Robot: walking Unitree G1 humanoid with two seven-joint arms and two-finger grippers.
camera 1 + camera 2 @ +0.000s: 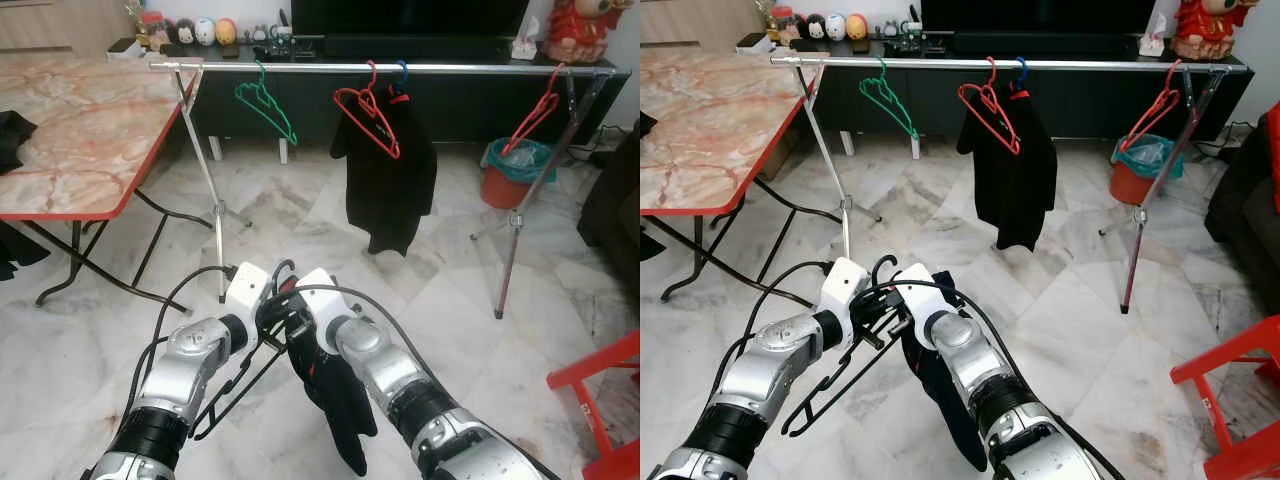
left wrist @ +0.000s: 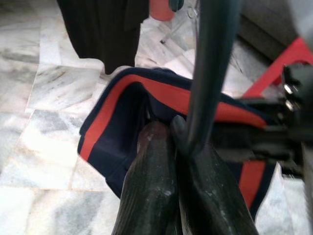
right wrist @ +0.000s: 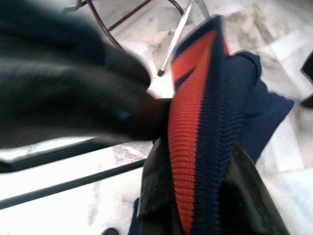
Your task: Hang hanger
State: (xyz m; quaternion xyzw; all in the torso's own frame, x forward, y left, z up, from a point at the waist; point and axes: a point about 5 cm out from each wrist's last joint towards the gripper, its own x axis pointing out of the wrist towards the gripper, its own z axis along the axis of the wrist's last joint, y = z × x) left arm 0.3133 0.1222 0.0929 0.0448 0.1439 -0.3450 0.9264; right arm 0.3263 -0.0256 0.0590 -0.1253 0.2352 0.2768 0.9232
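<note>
We see the left hand [image 1: 872, 318] pressed together on a black hanger [image 1: 830, 385], low centre at 6 o'clock. The right hand [image 3: 195, 196] pinches a navy-red garment [image 3: 205, 112] beside it. The rail [image 1: 1040, 64] sits at 12.

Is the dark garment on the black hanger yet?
Cannot tell. The dark garment dangles bunched by the black hanger, between both grippers.

Both head cameras look forward and down from above the arms; both show the silver metal clothes rail [image 1: 400, 68] and white marble floor [image 1: 1060, 300]. Each wrist camera looks along its claw's fingers at close range onto the navy-and-red knitted garment [image 2: 122, 98].
</note>
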